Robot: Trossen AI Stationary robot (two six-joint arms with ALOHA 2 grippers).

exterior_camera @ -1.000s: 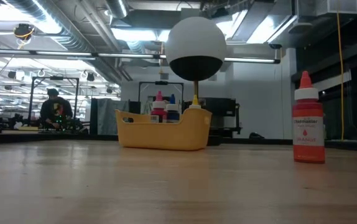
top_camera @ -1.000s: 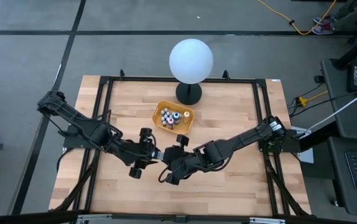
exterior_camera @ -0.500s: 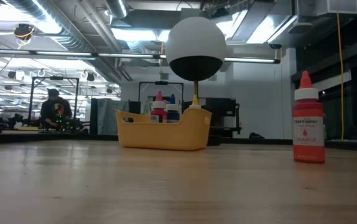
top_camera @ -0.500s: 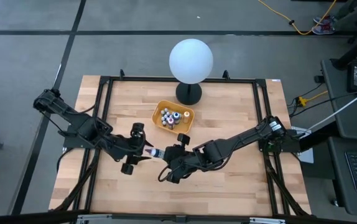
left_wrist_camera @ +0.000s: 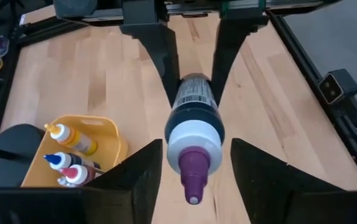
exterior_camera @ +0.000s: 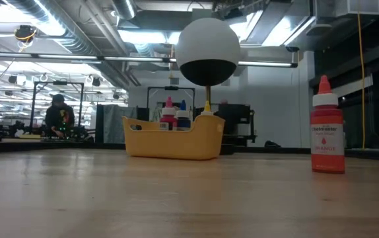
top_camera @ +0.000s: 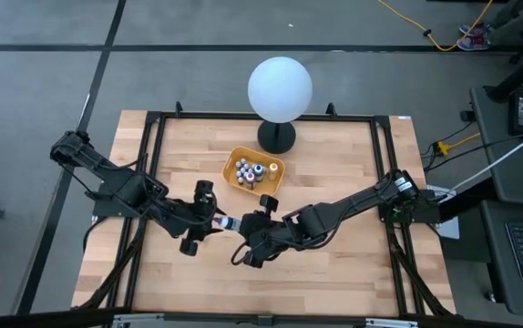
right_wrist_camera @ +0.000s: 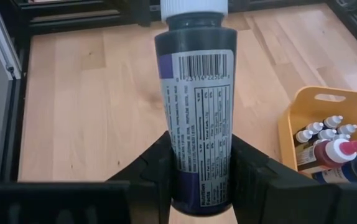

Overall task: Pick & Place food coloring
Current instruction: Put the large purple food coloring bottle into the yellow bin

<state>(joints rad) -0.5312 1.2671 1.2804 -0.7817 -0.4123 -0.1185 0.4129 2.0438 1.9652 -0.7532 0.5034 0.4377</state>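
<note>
Food coloring bottle (right_wrist_camera: 196,124), dark plastic with a purple tip, is clamped at its base by the right gripper (top_camera: 243,230) above the wooden worktop (top_camera: 334,173).
Left gripper (top_camera: 211,219) straddles its cap end, fingers (left_wrist_camera: 135,180) apart and not touching; yellow-orange tray (top_camera: 275,178) of small bottles sits nearby.

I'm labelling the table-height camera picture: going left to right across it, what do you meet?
A person at a far bench, the yellow tray of small food coloring bottles, the white globe hanging above the tray's right part, then the orange bottle standing alone.
</note>
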